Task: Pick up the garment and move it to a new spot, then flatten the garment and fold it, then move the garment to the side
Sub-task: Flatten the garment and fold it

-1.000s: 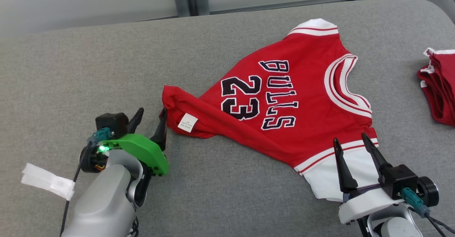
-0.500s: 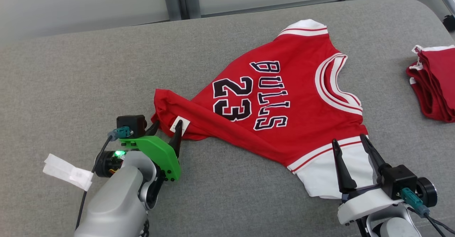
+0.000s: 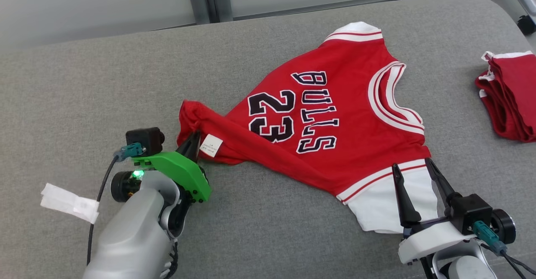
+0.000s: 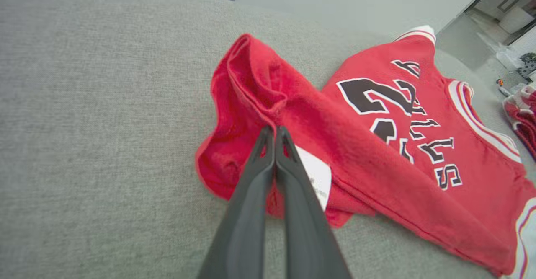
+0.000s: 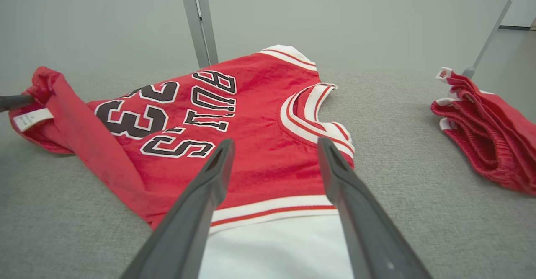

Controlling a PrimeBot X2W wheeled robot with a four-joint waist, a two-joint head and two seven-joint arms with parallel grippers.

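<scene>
Red garment, a jersey lettered "BULLS 23", is lying spread across the middle of the grey fabric-covered worktop, print side up, collar pointing toward the right. Its hem end is bunching into a raised fold at the left, with a white label showing just beside it.

Left gripper is pinching that bunched hem fold, its fingers pressed together with red cloth at the tips.

Right gripper is standing with its fingers spread wide over the white sleeve at the near right, holding nothing.

A second pile of red cloth is sitting folded at the far right edge, well apart from the jersey.
</scene>
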